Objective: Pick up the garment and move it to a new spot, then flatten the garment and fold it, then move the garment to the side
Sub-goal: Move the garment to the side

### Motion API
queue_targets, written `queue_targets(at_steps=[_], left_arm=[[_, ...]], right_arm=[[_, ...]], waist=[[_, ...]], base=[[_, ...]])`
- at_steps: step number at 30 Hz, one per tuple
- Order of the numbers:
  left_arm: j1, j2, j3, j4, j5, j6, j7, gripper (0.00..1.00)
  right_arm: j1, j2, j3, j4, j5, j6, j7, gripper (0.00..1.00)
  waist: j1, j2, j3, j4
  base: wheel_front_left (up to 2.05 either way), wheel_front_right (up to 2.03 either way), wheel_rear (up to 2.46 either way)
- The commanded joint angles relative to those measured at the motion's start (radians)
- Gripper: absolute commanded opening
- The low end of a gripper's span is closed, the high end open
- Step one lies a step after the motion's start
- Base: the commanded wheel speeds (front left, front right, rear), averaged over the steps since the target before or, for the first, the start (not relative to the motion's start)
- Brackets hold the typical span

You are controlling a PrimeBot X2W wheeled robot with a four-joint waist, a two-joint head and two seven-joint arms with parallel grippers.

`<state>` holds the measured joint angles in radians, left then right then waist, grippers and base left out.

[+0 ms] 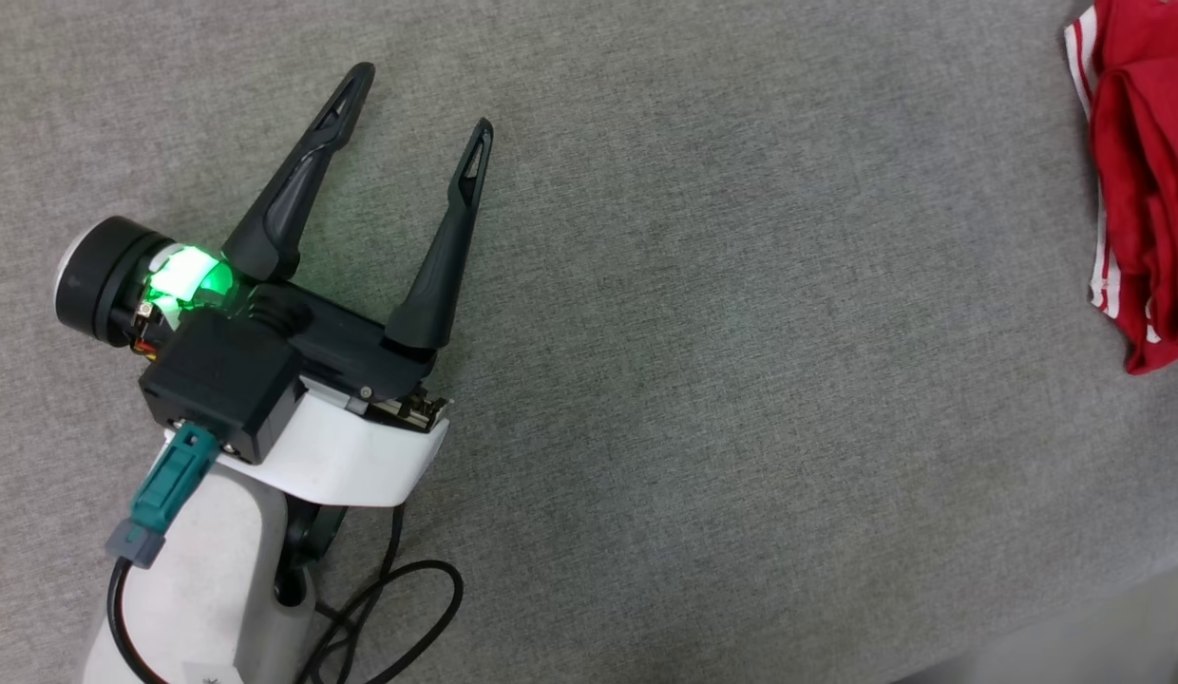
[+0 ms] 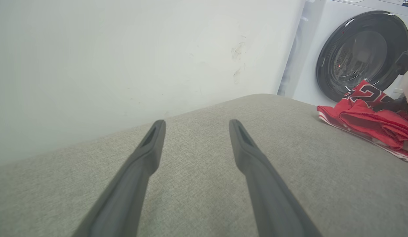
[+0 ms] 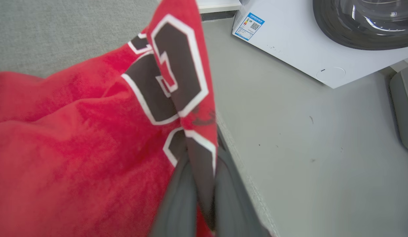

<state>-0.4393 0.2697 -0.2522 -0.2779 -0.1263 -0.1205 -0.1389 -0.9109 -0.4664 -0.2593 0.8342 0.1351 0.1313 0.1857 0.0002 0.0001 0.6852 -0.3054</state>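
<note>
A grey fabric-covered bench [image 1: 693, 380] stands before a pale wall [image 2: 125, 65], with a white front-loading washing machine [image 2: 358, 49] at the far right. At the upper left of the head view, the left fingers [image 1: 304, 180] hover over bare cloth, spread wide apart and holding nothing, tips angled up and slightly right. A broad stretch of bench separates them from the garment [image 1: 1145, 190], a red jersey with red-and-white stripe trim. It lies bunched at the view's right edge, its visible length running up and down that edge rather than across. The left wrist view agrees: the jersey [image 2: 371, 121] sits well off to the right of the open fingers, near the bench's end below the washer door, with part of the black numeral lifted above the heap. At the far right, the right fingers [image 3: 177, 204] are closed together on a raised fold of the jersey [image 3: 75, 148] at its white-outlined numeral. The rest of the cloth trails down to the left, beside the bench edge and the pale floor [image 3: 306, 148].

The right arm alone has the cloth and is plainly the nearer. Any carry to a new spot likely means drawing the jersey leftward, toward the idle left fingers.
</note>
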Motion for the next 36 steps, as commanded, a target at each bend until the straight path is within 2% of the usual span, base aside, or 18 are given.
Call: queue_targets(at_steps=[1, 2, 3, 10, 13, 21, 27, 36], left_arm=[[-0.011, 0.004, -0.002, -0.004, 0.004, -0.003, 0.001, 1.00], [-0.011, 0.006, -0.002, -0.004, 0.003, -0.002, 0.001, 1.00], [-0.011, 0.007, -0.002, -0.002, 0.002, -0.001, 0.000, 1.00], [0.010, -0.002, -0.008, 0.028, -0.009, 0.012, -0.022, 1.00], [0.032, -0.012, -0.010, 0.054, -0.019, 0.020, -0.041, 1.00], [0.121, -0.046, 0.007, 0.148, -0.054, 0.062, -0.088, 1.00], [0.175, -0.074, 0.014, 0.204, -0.075, 0.087, -0.107, 1.00], [0.274, -0.106, 0.047, 0.298, -0.116, 0.114, -0.123, 1.00]], right_arm=[[-0.018, 0.016, -0.022, 0.020, -0.029, -0.001, -0.033, 0.15], [-0.022, 0.018, -0.036, 0.027, -0.048, -0.001, -0.053, 0.42], [-0.026, 0.026, -0.050, 0.037, -0.058, -0.001, -0.072, 1.00], [-0.022, 0.047, -0.135, 0.066, -0.171, -0.001, -0.232, 1.00], [0.003, 0.048, -0.139, 0.072, -0.202, -0.001, -0.306, 1.00], [0.123, 0.078, -0.068, 0.065, -0.135, -0.001, -0.418, 1.00], [0.258, 0.128, -0.026, -0.030, -0.081, -0.001, -0.442, 1.00], [0.573, 0.278, 0.018, -0.345, -0.047, -0.001, -0.409, 1.00]], waist=[[-0.0002, -0.0001, 0.005, 0.007], [-0.0002, -0.0001, 0.005, 0.008], [-0.0002, -0.0001, 0.004, 0.008], [-0.0002, -0.0001, -0.047, 0.019], [-0.0002, -0.0001, -0.093, 0.033], [-0.0002, -0.0001, -0.243, 0.083], [-0.0002, -0.0001, -0.327, 0.125], [-0.0002, -0.0001, -0.470, 0.218]], base=[[0.00, 0.00, 0.00], [0.00, 0.00, 0.00], [0.00, 0.00, 0.00], [0.00, 0.00, 0.00], [0.00, 0.00, 0.00], [0.00, 0.00, 0.00], [0.00, 0.00, 0.00], [0.00, 0.00, 0.00]])
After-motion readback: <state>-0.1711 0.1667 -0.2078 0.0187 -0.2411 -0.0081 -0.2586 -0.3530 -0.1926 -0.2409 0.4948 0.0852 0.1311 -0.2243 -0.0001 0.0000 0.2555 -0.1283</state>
